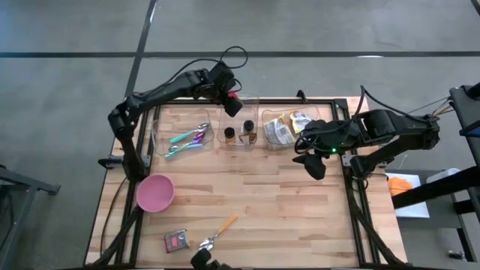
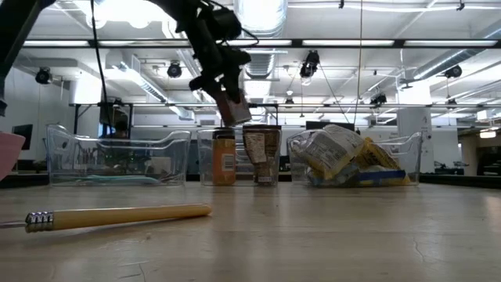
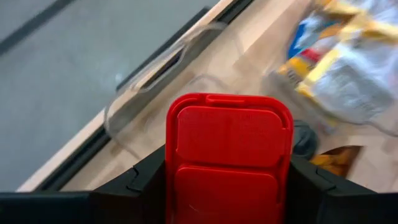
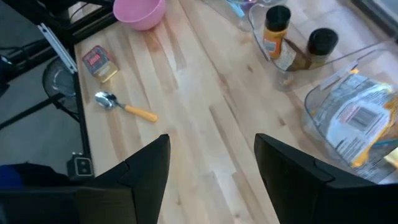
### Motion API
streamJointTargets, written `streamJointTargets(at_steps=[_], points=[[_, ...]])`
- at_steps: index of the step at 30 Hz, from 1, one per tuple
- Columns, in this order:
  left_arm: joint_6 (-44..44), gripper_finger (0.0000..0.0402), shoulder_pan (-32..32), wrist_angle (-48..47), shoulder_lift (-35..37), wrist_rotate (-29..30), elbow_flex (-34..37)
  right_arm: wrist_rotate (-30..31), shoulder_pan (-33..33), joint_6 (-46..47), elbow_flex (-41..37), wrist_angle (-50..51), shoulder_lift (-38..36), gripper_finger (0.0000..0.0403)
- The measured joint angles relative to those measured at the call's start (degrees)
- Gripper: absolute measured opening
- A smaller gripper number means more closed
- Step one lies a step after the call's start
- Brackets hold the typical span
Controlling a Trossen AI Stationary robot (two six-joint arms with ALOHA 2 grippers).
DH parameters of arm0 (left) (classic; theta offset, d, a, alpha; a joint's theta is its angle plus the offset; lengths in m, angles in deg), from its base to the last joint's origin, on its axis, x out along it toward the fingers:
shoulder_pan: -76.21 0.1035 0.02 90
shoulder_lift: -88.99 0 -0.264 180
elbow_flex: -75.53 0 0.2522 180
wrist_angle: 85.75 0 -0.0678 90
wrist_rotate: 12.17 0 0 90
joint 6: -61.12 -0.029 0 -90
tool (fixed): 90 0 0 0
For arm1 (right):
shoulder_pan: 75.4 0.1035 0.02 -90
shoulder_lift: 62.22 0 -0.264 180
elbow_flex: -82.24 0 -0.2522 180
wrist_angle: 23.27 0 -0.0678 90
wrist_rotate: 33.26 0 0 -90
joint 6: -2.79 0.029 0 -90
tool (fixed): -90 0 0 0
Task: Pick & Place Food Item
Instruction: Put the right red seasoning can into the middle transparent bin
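1. The red-capped spice jar (image 3: 228, 155) is clamped between the left gripper's (image 1: 232, 103) fingers (image 3: 146, 177), held in the air above the middle clear bin (image 1: 240, 142) at the table's far edge.
2. In the low view the jar (image 2: 232, 110) hangs tilted, just above the two jars already standing in that bin, without touching them.
3. Those two are an orange-labelled spice jar (image 4: 274, 32) and a dark-capped spice jar (image 4: 321, 43), upright side by side.
4. To one side of that bin, a second clear bin (image 1: 163, 133) holds teal and metal cutlery (image 1: 189, 139); on the other side a third bin (image 1: 315, 116) holds food packets (image 1: 283, 129).
5. The right gripper (image 1: 315, 164) hovers over the table just in front of the packet bin, fingers (image 4: 146, 163) spread apart and holding nothing.
6. Nearer the front of the wooden table (image 1: 277, 202) sit a pink bowl (image 1: 155, 192), a small red-labelled packet (image 1: 176, 240) and a spoon with a yellow handle (image 1: 217, 232), all well apart from the bins.
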State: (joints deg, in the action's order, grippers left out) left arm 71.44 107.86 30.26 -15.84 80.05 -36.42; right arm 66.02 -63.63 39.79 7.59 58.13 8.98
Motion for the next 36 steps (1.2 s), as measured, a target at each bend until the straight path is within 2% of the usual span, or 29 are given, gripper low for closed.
streamJointTargets(at_steps=[25,36], points=[[-3.55,0.0216,0.68,-2.99,-10.73,-0.69,0.07,1.37,0.0,-0.79,-0.12,0.12,0.07,0.0228],[-4.54,0.0216,0.32,-3.11,-14.06,-1.86,0.07,1.34,0.0,1.38,-3.34,-0.3,0.11,0.0228]])
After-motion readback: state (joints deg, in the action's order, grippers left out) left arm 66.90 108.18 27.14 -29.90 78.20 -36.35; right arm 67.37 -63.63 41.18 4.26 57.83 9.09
